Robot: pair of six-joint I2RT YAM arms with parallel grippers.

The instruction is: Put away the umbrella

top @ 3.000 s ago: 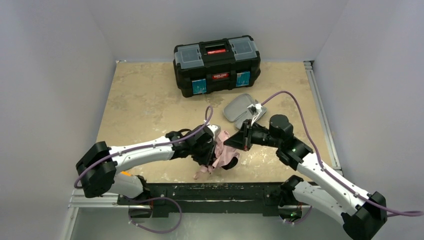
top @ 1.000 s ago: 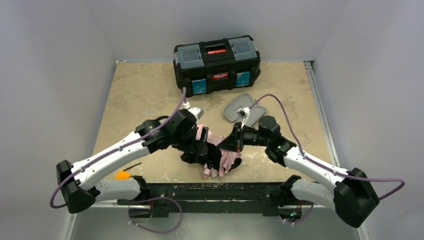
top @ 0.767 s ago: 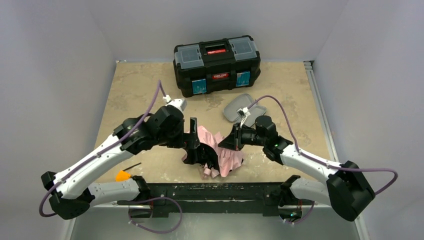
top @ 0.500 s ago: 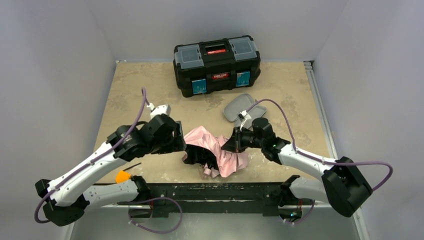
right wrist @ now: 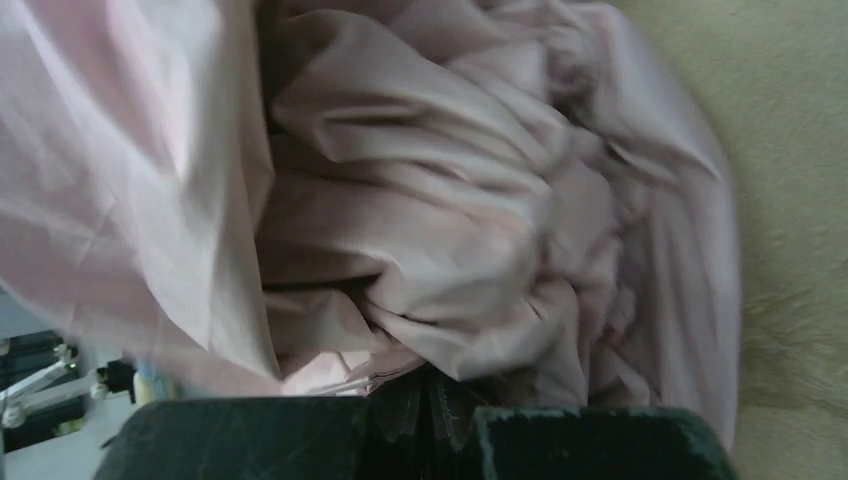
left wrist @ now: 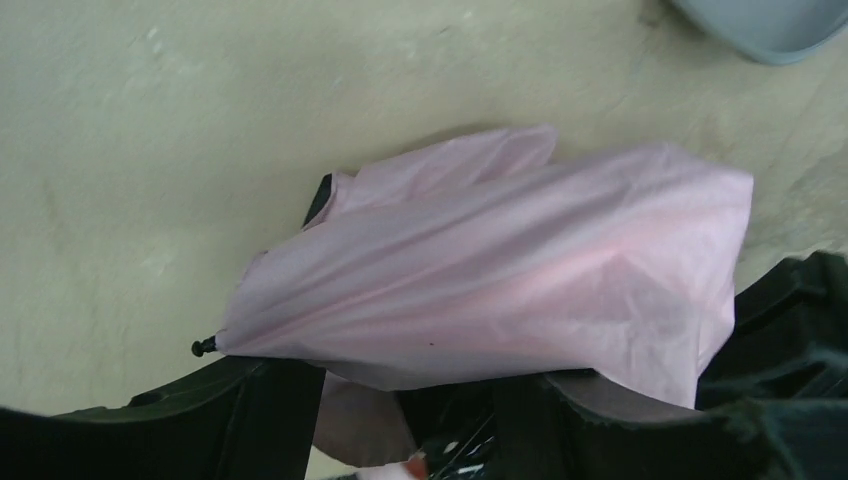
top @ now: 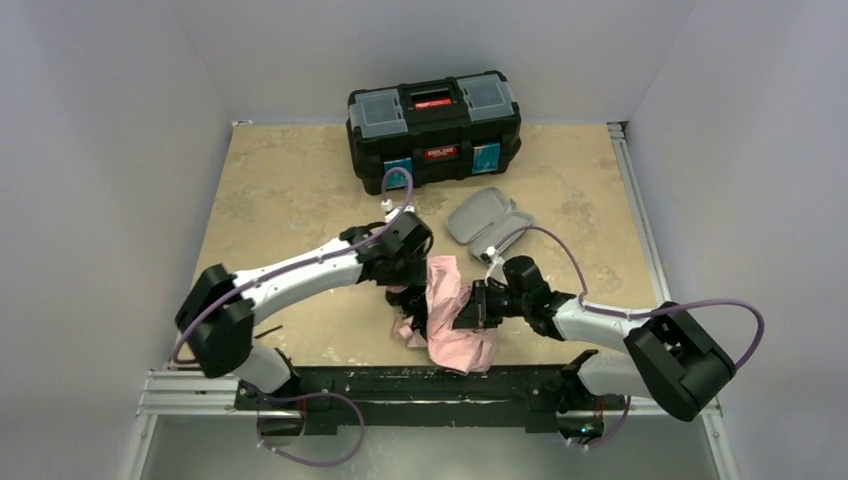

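Note:
The pale pink umbrella (top: 455, 335) lies crumpled near the table's front edge, between my two grippers. My left gripper (top: 412, 292) is at its left side. In the left wrist view the fabric (left wrist: 500, 270) drapes over my fingers (left wrist: 250, 420), which are part open and not gripping it. My right gripper (top: 468, 308) is at the umbrella's right side. In the right wrist view its fingers (right wrist: 590, 440) are nearly together on bunched fabric (right wrist: 430, 220) and a dark pleated part. The shaft and strap are hidden.
An open grey hard case (top: 487, 220) lies behind the umbrella; its edge shows in the left wrist view (left wrist: 770, 20). A black toolbox (top: 433, 128) stands closed at the back. The black front rail (top: 420, 380) runs just below the umbrella.
My left gripper pulled away to the left, spreading the fabric, then came back to the right against the umbrella. My right gripper moved down and forward. The umbrella now lies nearer the front edge.

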